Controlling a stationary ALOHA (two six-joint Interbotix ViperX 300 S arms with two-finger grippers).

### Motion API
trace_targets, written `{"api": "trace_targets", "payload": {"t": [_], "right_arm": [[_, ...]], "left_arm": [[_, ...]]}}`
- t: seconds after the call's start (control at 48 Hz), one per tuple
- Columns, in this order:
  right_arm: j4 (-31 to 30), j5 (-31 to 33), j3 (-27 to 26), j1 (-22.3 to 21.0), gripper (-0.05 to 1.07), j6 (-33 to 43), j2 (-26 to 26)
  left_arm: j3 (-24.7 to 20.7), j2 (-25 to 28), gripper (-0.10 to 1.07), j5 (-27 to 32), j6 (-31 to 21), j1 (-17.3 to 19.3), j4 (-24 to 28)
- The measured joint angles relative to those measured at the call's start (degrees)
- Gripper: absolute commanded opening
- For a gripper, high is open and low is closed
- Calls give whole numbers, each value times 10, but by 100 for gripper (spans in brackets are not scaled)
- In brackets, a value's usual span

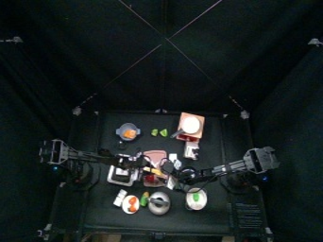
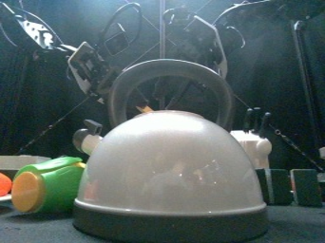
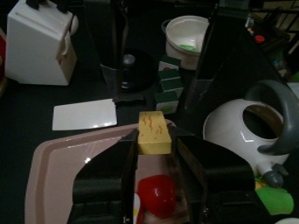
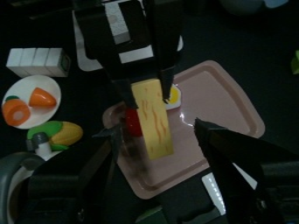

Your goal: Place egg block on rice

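Top view: both arms meet at the counter's (image 1: pixel 106 128) middle. Left wrist view: left gripper (image 3: pixel 156 156) clamps the egg block (image 3: pixel 155 133) above the pink tray (image 3: pixel 73 160). Right wrist view: right gripper (image 4: pixel 163 153) stands wide, flanking that block (image 4: pixel 156 118) above the tray (image 4: pixel 222 96).

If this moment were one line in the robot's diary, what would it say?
left gripper: holds egg block | above pink tray | right gripper: open, near
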Motion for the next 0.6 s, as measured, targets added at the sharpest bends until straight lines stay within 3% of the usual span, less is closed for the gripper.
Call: {"api": "trace_targets", "payload": {"t": [0.25, 0.375, 0.604], "right_arm": [[4, 29, 38, -1, 96, 0, -30], [3, 32, 56, -4, 96, 0, -47], [2, 33, 85, -17, 96, 7, -78]], "left_arm": [[60, -63, 56, 19, 4, 4, -4], [127, -145, 56, 46, 4, 3, -5], [210, -272, 56, 87, 6, 3, -5]]}}
